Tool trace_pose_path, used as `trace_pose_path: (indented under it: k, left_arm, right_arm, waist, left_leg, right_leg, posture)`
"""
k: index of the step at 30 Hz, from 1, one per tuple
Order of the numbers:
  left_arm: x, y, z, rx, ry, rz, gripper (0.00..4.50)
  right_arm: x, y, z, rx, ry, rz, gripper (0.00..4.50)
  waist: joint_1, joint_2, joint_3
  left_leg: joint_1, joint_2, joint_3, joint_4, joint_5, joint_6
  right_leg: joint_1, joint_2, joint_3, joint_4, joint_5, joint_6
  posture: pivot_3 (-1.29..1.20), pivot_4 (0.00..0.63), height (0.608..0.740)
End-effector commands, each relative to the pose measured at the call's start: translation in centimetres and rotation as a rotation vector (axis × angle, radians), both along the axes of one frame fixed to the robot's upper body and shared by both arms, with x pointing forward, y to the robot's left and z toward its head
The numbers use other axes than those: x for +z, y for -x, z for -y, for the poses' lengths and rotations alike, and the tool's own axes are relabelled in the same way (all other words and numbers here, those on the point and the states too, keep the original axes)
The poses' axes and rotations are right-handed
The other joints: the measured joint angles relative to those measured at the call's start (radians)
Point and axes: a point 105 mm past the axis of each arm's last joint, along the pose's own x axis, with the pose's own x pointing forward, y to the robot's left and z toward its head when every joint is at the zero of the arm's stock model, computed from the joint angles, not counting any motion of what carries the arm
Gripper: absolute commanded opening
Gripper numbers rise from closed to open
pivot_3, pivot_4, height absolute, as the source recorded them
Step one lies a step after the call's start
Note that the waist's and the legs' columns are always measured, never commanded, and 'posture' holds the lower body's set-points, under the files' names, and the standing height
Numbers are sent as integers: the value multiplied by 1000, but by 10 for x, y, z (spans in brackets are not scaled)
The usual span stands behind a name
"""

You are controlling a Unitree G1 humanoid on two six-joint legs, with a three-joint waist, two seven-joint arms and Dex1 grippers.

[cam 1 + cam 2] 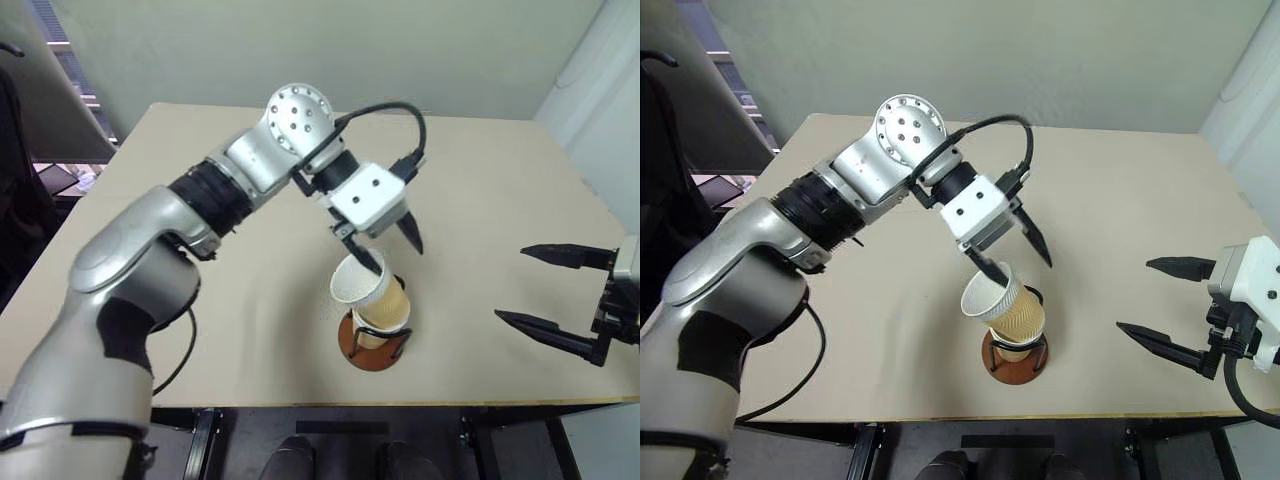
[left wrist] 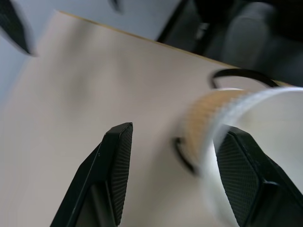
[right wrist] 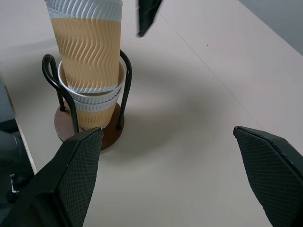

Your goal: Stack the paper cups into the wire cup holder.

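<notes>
The wire cup holder, a reddish-brown disc with black wire loops, stands near the table's front edge. Nested paper cups sit in it, tan ribbed outside with white rims. The top cup leans toward the left. My left gripper hovers over that cup, open. One finger dips inside the cup's mouth; the other finger stands well clear outside. My right gripper waits to the right of the holder, open and holding nothing.
The beige table ends just in front of the holder, and its right edge runs past my right gripper. A dark chair stands off the table's left side. A pale wall lies behind the far edge.
</notes>
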Motion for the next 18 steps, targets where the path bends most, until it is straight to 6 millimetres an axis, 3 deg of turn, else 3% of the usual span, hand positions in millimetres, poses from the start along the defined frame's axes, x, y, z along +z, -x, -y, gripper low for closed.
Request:
trace_pose_path:
  k: [1, 7, 12, 15, 18]
  left_arm:
    - [20, 1, 4, -13, 56, 38, 2776]
    - [26, 0, 9, -8, 96, 31, 2776]
    - [36, -9, 2, 65, 148, 7, 2776]
    - [37, -27, -24, 204, 177, -27, 2776]
    - [33, -40, -69, 380, 211, -112, 2776]
  right_arm:
    - [6, -2, 0, 0, 6, 40, 4500]
    - [6, -4, 1, 3, 11, 40, 4500]
    - [6, -6, 2, 13, 12, 32, 4500]
    - [3, -11, 4, 33, 8, 12, 4500]
    - [2, -17, 8, 72, -2, -14, 4500]
  waist:
    - [0, 0, 0]
    - [0, 0, 0]
    - [0, 0, 0]
    - [-2, 1, 0]
    - [-13, 3, -1]
  left_leg:
    - [0, 0, 0, 0, 0, 0]
    - [0, 0, 1, 0, 0, 0]
    - [0, 0, 1, 0, 0, 0]
    - [0, 0, 1, 0, 0, 0]
    - [2, 1, 2, 0, 0, 0]
  right_leg:
    - [0, 0, 0, 0, 0, 0]
    - [0, 0, 0, 0, 0, 1]
    - [0, 0, 0, 0, 1, 1]
    - [0, 0, 0, 0, 1, 1]
    - [-1, 1, -1, 1, 1, 1]
  posture:
    - [0, 150, 740]
    - [0, 150, 740]
    - [0, 150, 740]
    - [0, 150, 740]
    - [0, 150, 740]
